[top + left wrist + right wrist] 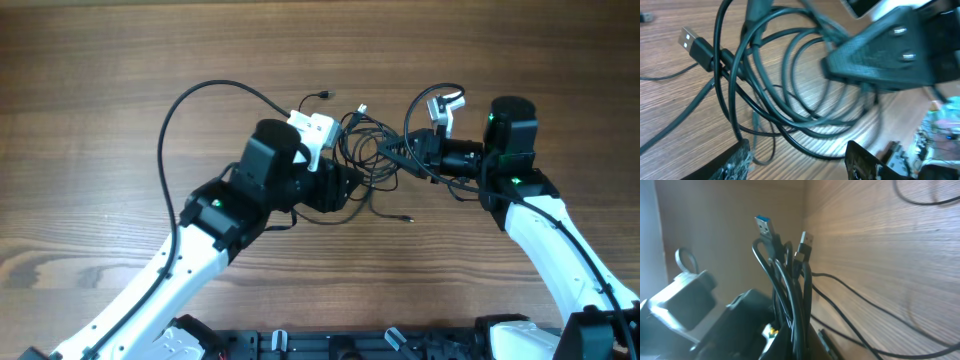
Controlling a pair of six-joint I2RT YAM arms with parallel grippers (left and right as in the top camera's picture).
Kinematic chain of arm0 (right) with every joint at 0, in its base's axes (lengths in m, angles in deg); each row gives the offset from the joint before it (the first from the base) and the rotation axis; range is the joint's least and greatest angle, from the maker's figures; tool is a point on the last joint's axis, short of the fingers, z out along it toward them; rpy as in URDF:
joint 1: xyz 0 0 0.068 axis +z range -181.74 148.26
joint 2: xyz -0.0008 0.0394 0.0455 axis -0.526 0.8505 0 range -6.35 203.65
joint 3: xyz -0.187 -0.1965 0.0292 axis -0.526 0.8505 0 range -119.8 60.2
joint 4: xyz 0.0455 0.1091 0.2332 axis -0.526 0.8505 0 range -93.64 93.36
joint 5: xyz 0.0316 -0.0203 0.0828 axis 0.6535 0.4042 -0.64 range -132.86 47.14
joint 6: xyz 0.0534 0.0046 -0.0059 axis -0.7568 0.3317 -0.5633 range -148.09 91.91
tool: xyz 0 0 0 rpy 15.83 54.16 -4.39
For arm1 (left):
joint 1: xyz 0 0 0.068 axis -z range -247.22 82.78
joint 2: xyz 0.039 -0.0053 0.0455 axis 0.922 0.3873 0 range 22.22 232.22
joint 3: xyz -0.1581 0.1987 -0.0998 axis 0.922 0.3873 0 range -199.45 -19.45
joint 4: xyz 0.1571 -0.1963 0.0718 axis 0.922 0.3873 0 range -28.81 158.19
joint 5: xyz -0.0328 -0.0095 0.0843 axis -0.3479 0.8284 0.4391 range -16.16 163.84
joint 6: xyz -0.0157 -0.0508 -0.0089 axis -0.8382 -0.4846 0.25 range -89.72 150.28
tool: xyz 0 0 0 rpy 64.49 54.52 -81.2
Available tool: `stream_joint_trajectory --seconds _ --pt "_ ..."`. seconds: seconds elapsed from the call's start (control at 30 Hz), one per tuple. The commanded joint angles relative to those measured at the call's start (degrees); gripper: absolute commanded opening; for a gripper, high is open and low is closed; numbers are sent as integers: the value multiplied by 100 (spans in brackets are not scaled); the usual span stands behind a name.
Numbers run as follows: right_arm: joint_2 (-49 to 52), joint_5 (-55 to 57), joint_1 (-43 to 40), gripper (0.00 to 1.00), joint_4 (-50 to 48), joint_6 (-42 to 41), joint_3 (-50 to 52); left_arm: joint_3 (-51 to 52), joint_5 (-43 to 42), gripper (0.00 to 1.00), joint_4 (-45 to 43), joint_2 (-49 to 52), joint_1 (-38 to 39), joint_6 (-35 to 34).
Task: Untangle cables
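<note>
The cables (366, 142) are thin black wires in a loose tangle of loops above the table's middle, with plug ends at the far side (325, 96) and the near side (405, 217). My right gripper (388, 153) reaches in from the right and is shut on a bundle of the cables (799, 305); two USB plugs (765, 227) stick out past its fingers (802, 342). My left gripper (352, 188) is open just left of the tangle. In the left wrist view its fingers (800, 162) straddle the lowest loops (790, 100) without closing on them, and a USB plug (692, 42) lies at the upper left.
The wooden table (120, 60) is beneath the cables. A thicker black arm cable (185, 100) arcs from the left arm toward the far side. The right gripper's black body (890, 55) hangs close above the loops in the left wrist view. A dark rail (330, 345) runs along the near edge.
</note>
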Motion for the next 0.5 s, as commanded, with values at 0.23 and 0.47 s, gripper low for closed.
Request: stream_joint_trajectory --seconds 0.23,0.47 --pt "35 -1106 -404 4 -763 -695 -17 -55 487 59 -186 743 256 28" --pt "35 -1644 -400 4 -868 -804 -17 -55 1093 44 -835 1296 256 -409"
